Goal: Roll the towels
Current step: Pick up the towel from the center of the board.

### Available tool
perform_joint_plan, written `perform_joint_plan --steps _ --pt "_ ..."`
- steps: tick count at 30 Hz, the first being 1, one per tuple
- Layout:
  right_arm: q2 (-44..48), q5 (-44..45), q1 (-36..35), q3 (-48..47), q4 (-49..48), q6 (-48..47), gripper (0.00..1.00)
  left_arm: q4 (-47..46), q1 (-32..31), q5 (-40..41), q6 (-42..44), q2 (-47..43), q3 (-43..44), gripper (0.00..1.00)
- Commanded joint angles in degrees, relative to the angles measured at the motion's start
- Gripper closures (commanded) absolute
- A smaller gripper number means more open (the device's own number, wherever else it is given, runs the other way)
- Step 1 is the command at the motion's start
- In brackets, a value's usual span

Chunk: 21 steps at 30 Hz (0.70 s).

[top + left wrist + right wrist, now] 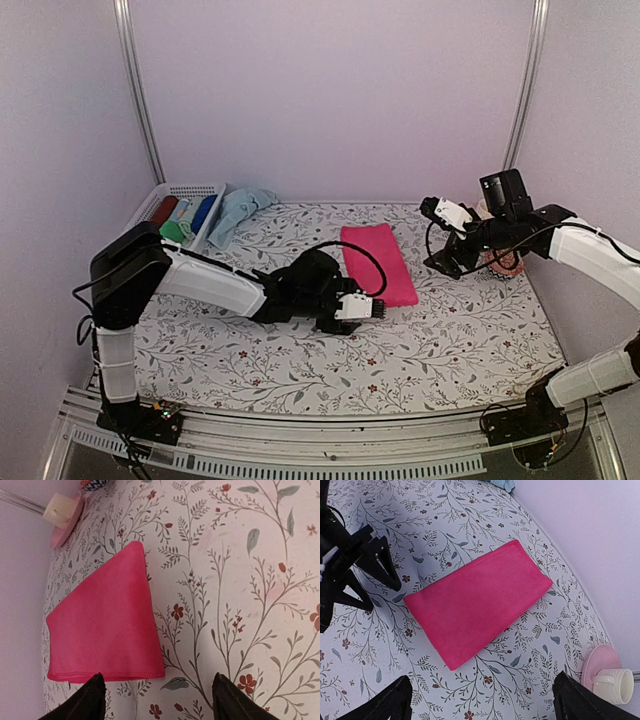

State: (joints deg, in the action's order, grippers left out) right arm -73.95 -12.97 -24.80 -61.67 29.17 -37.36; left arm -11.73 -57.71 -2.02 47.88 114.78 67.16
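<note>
The bright pink towel (378, 262) lies flat, a long narrow rectangle in the middle of the table. It also shows in the left wrist view (105, 625) and the right wrist view (477, 602). The pale blue towel (238, 213) lies crumpled at the back left beside the basket; only its edge shows in the right wrist view (502, 484). My left gripper (372, 311) is open and empty just off the pink towel's near end (157, 705). My right gripper (440, 262) is open and empty, raised to the right of the pink towel (480, 705).
A white basket (185, 190) at the back left holds red, green and dark blue rolls. A cup on a pink saucer (610, 680) (503, 262) stands at the right wall, partly behind my right arm. Walls close in the back and both sides.
</note>
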Motion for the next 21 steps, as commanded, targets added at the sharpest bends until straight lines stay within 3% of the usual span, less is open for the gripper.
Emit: perform_joint_plan --steps 1,6,21 --pt "3.0 -4.0 1.0 3.7 -3.4 -0.5 0.01 5.4 -0.8 1.7 6.7 3.8 3.2 0.27" --pt "2.7 -3.8 1.1 5.6 -4.2 0.0 0.01 6.7 -0.8 5.1 8.7 7.4 6.1 0.45" --pt "4.4 -4.3 1.7 7.2 -5.7 -0.4 0.01 3.5 -0.9 10.9 8.6 12.5 7.3 0.55"
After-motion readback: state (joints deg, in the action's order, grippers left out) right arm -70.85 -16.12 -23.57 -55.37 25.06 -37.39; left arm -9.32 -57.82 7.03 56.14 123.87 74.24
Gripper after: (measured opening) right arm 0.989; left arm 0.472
